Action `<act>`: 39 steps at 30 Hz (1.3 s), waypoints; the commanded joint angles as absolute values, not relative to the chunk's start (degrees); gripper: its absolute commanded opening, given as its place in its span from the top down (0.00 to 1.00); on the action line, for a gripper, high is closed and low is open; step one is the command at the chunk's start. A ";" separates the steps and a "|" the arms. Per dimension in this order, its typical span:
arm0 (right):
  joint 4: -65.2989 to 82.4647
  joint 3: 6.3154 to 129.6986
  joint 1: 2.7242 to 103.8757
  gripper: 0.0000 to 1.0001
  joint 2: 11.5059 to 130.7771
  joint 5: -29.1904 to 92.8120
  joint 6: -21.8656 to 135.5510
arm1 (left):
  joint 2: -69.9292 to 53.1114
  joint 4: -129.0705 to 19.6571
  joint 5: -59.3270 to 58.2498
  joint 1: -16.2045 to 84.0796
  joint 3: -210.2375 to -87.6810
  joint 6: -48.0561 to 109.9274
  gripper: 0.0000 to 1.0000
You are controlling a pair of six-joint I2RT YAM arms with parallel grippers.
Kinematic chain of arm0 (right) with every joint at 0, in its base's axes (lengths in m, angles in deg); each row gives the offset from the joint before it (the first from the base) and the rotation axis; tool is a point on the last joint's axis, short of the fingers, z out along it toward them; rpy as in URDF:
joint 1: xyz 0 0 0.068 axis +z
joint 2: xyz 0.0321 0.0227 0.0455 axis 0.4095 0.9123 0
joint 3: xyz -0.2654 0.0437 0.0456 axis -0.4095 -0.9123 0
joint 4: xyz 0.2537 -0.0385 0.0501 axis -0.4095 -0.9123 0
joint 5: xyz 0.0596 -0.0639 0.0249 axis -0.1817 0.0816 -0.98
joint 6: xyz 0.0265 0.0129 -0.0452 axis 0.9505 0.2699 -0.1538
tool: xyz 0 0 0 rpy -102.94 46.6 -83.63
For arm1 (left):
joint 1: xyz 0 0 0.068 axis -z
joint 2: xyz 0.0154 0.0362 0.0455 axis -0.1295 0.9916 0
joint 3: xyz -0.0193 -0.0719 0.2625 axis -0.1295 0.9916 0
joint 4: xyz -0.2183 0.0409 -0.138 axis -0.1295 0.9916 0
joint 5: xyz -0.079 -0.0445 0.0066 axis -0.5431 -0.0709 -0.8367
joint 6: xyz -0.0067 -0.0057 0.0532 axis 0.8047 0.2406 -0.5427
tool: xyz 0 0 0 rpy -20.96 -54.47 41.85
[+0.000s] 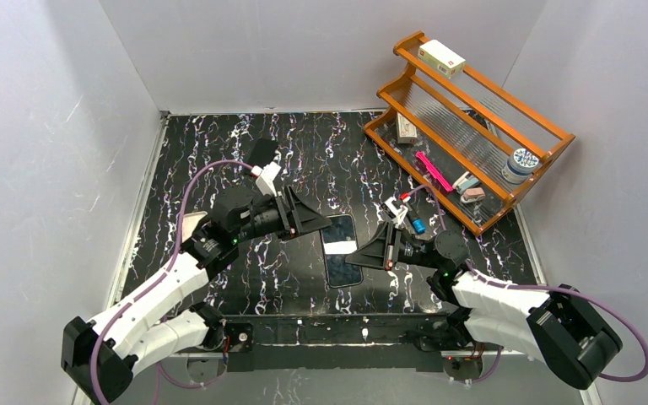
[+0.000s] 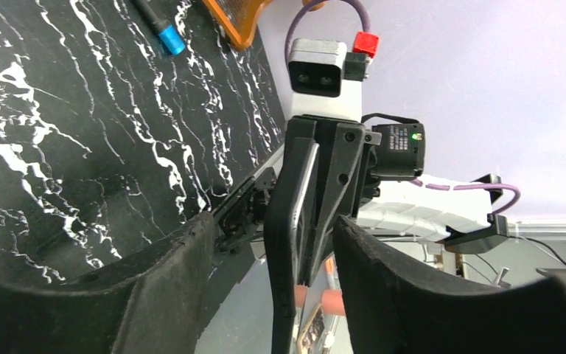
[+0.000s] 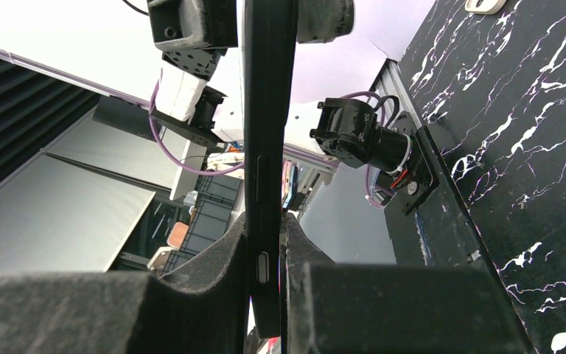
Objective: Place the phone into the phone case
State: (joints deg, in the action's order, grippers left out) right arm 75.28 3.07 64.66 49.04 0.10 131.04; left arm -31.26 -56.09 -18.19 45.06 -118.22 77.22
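Black marble table (image 1: 321, 152), phone (image 1: 342, 263) at the middle runs 12-to-6, right claw (image 1: 356, 256) clamped on its 3 o'clock edge, left claw (image 1: 322, 224) open and straddling it from 9 o'clock.

The left end effector (image 1: 319, 222) is pointed toward 3 o'clock, fingers parted; the right end effector (image 1: 360, 254), pointed toward 9 o'clock, is clamped.

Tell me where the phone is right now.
In the top view the phone is centred near the front of the table: the right gripper pinches its right edge, the open left gripper straddles its left edge.
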 commanded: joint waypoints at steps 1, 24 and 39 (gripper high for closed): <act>79.93 6.69 64.60 0.85 48.95 -0.52 130.46 | -30.63 -62.07 -21.89 45.20 -117.73 79.52 0.49; 60.11 12.30 64.55 0.30 42.64 2.78 118.99 | -30.91 -83.28 -33.33 45.21 -108.59 81.23 1.00; 58.00 16.03 63.97 0.58 40.90 3.17 116.27 | -32.13 -68.23 -29.02 45.22 -111.42 73.15 1.00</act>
